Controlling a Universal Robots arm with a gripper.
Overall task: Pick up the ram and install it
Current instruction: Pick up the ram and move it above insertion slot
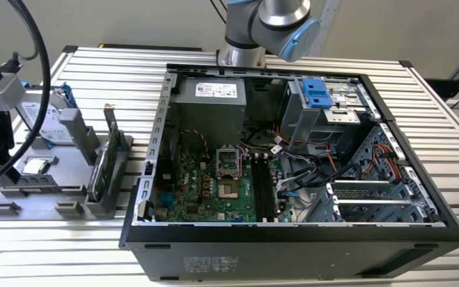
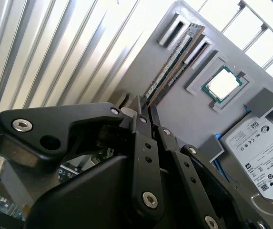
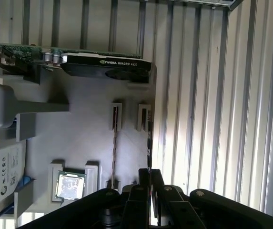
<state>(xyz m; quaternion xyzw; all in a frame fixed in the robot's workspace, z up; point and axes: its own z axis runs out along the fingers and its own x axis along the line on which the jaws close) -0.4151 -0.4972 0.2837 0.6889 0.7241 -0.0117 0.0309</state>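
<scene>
Centring my black gripper on the long, thin ram board was essential; whether it pinched, I couldn't tell.

The silver arm has a pale blue joint cap, its black pincer dotted with silver screws.

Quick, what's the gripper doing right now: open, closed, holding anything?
Gripper: closed on the ram, which stands on edge in the grey holder.
</scene>
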